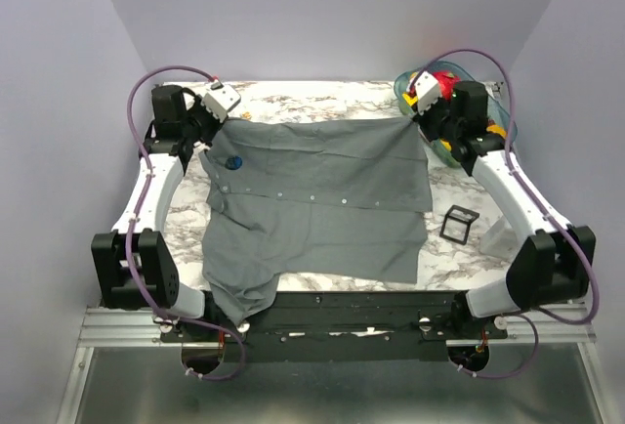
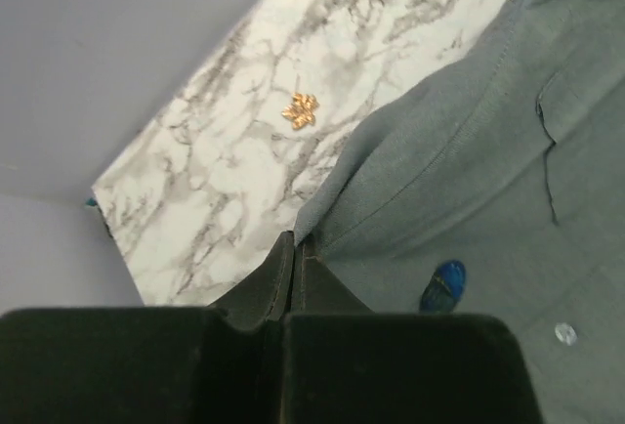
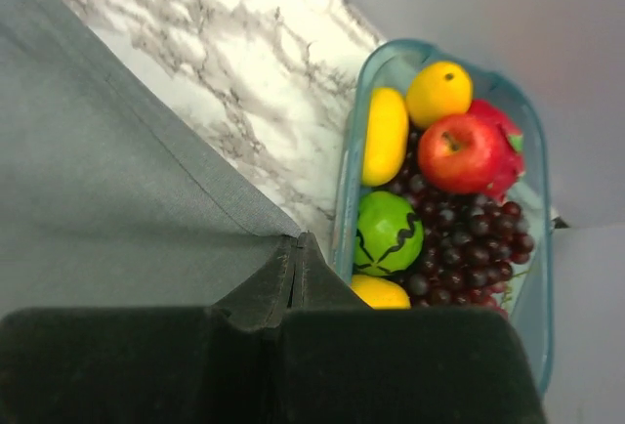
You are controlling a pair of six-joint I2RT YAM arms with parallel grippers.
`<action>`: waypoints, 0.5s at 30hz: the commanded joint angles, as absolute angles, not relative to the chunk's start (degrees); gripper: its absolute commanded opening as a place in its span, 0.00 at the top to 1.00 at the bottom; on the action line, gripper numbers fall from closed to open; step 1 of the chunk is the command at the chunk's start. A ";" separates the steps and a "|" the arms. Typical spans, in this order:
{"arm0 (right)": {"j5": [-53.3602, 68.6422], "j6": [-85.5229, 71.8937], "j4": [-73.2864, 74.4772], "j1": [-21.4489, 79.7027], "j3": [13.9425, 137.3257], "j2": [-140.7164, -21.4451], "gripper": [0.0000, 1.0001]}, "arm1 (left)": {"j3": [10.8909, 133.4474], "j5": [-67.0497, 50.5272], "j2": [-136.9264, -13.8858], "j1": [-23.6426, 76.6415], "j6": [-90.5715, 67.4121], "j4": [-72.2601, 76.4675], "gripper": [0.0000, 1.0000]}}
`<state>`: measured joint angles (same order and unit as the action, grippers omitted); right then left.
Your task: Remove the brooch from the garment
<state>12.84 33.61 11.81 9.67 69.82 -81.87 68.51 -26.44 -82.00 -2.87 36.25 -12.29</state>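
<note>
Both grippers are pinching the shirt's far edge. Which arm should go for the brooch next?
Left, probably. The blue brooch sits on the shirt right beside the left gripper. The right gripper grips the opposite corner, by the fruit tub, and could hold the cloth taut.

soft, even light from above, fairly bright; pale lavender cast on the walls [image 1: 322,14]. faint shadows only, along the garment [image 1: 322,190] hem on the desk [image 1: 322,97]. top view sharp, slight wide-angle bend toward the edges. wrist views: fingers [image 2: 275,287] near-black, underexposed, soft up close; cloth weave and marble veins mid-frame in focus.
</note>
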 commanded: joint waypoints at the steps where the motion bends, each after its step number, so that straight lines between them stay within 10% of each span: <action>1: 9.94 35.42 7.82 9.49 71.18 -87.35 0.99 | 69.34 -24.09 -87.60 -2.72 38.24 -13.44 1.00; 8: 8.62 35.24 15.80 10.10 74.53 -97.11 0.97 | 78.30 -24.08 -99.75 -2.03 30.94 -23.36 0.89; 11: 8.61 33.67 18.18 10.28 74.62 -98.88 0.70 | 78.31 -22.59 -100.37 -1.58 28.84 -23.73 0.67; 15: 12.03 34.27 20.91 10.46 76.37 -98.62 0.58 | 78.92 -23.82 -98.27 -1.06 27.16 -23.38 0.51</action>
